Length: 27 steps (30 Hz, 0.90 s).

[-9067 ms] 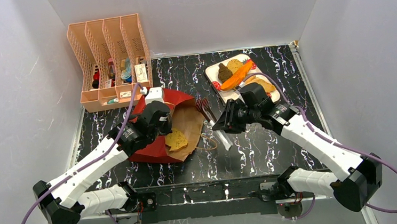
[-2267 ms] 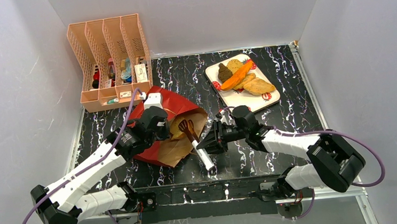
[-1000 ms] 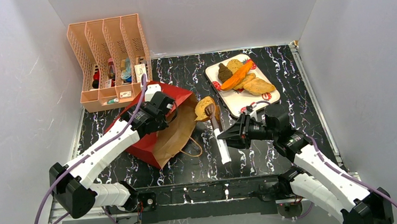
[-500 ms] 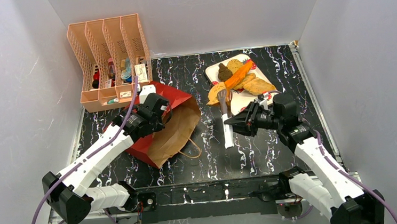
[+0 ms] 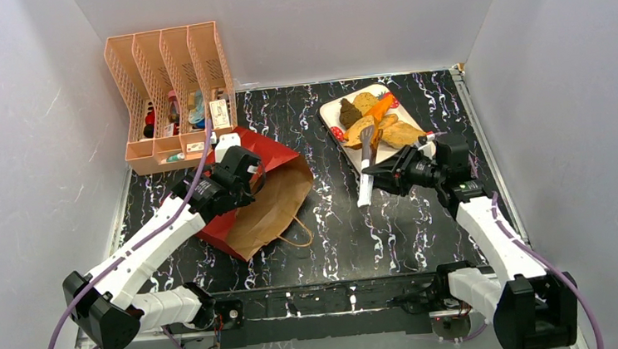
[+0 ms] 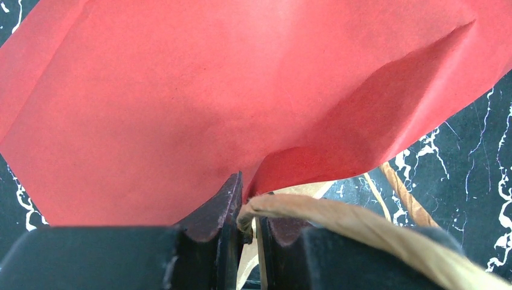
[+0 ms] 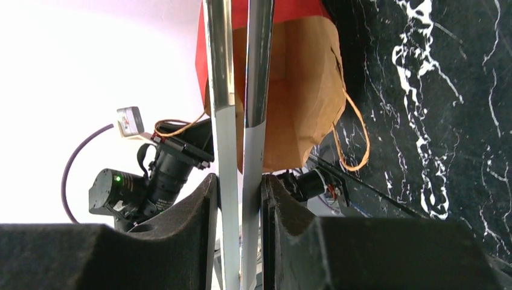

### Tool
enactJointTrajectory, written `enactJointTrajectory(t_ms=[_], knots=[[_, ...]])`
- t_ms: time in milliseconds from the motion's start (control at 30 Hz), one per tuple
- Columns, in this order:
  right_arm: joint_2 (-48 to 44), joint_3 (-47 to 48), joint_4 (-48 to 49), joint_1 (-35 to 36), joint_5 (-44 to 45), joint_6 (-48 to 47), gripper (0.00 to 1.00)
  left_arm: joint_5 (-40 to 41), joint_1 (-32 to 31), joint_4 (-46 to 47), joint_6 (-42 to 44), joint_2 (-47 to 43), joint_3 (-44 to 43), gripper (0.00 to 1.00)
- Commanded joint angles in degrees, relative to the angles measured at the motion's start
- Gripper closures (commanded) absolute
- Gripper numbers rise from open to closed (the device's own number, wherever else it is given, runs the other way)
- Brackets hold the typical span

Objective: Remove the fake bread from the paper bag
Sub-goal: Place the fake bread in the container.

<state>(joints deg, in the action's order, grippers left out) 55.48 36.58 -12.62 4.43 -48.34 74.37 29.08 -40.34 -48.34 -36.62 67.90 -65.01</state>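
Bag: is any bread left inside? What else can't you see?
- Top view: the bag's inside is hidden under its red wall and the left gripper; bread left, cannot tell.
- Left wrist: red paper fills the frame.
- Right wrist: the tongs are cut off by the top edge, tips unseen.
- Top view: their hold on the bread over the plate is too small to tell.

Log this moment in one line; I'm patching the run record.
left gripper: pinching paper bag rim | right gripper: holding tongs | tongs: gripping bread piece over plate
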Motion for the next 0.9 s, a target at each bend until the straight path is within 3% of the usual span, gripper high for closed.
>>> enactJointTrajectory(t_ms=[0, 867], knots=[[1.8, 0.3, 8.5, -1.2, -1.0, -2.3, 1.00, 0.3, 0.4, -2.0, 0.3, -1.7, -0.4, 0.88], [9.9, -9.2, 14.1, -9.4, -0.9, -7.4, 1.00, -0.2, 0.4, -2.1, 0.8, -2.9, 0.2, 0.88]])
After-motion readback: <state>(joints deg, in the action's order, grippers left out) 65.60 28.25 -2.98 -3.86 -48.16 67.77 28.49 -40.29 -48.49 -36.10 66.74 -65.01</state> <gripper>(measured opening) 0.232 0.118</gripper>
